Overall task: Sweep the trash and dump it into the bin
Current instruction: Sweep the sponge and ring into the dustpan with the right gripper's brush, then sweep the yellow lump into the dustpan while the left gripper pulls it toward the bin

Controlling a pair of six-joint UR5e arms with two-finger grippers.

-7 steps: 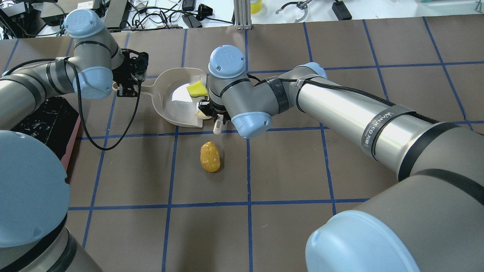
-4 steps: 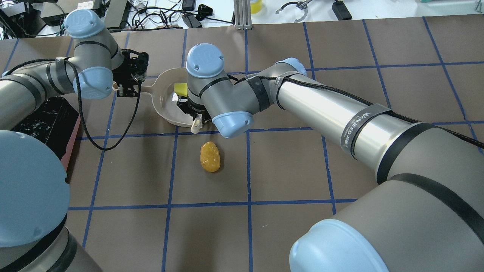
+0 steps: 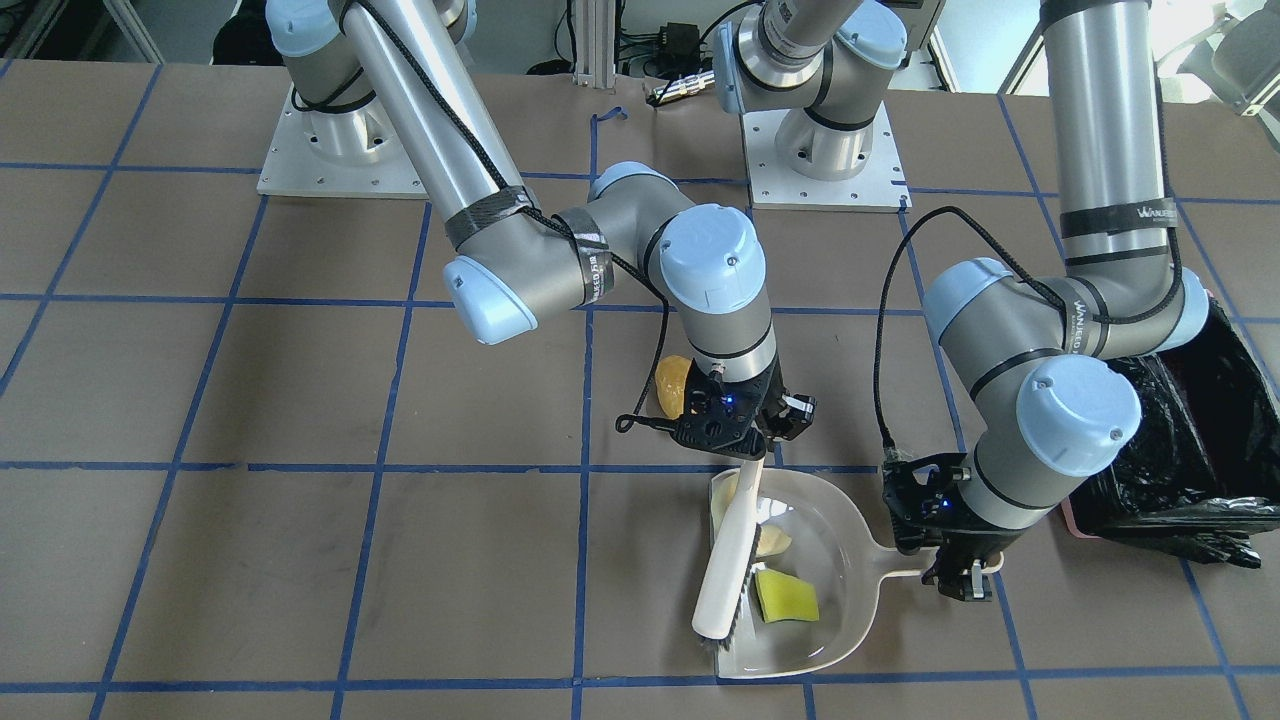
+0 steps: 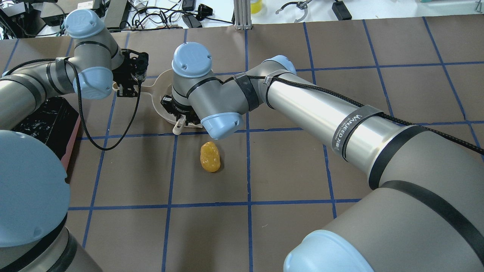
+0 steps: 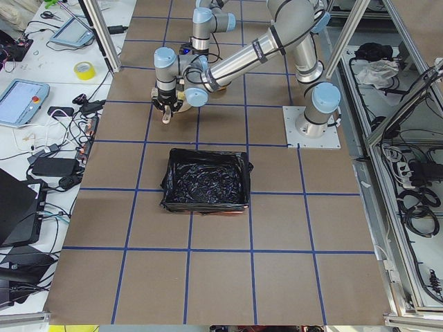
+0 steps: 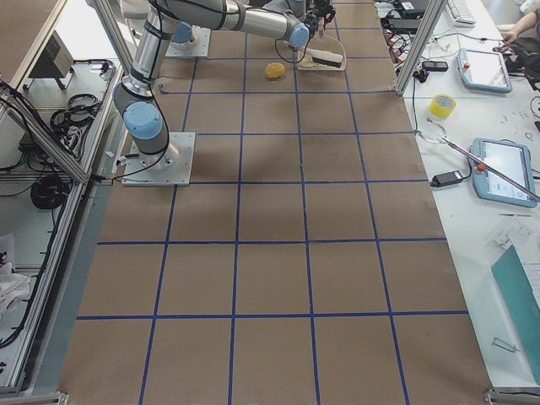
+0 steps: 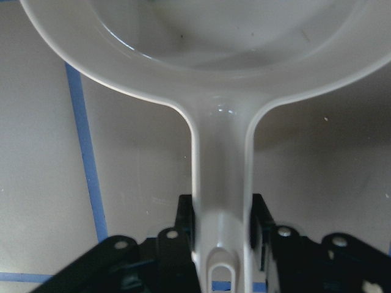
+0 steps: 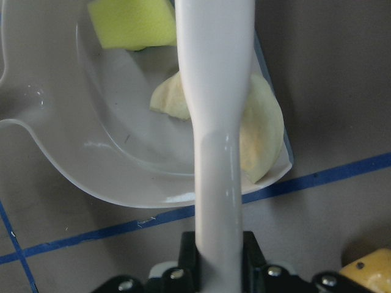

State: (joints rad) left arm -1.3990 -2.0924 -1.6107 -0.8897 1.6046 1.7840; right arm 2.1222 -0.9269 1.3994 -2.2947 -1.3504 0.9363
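Note:
My left gripper is shut on the handle of the off-white dustpan, which is held with its handle raised off the table. My right gripper is shut on a white brush whose bristles rest inside the pan. The yellow-green sponge wedge and the pale bread piece lie in the pan beside the brush. The golden-brown potato lump lies on the table outside the pan's mouth. The black-lined pink bin stands beyond my left arm.
Brown table paper with blue tape grid lines. In the overhead view my right wrist covers most of the dustpan. The arm bases stand at the robot's edge of the table.
My right arm has swept the brush leftward across the dustpan, pushing the sponge and bread piece deeper in; they are now hidden under the wrist in the overhead view. Left arm and potato have not moved.

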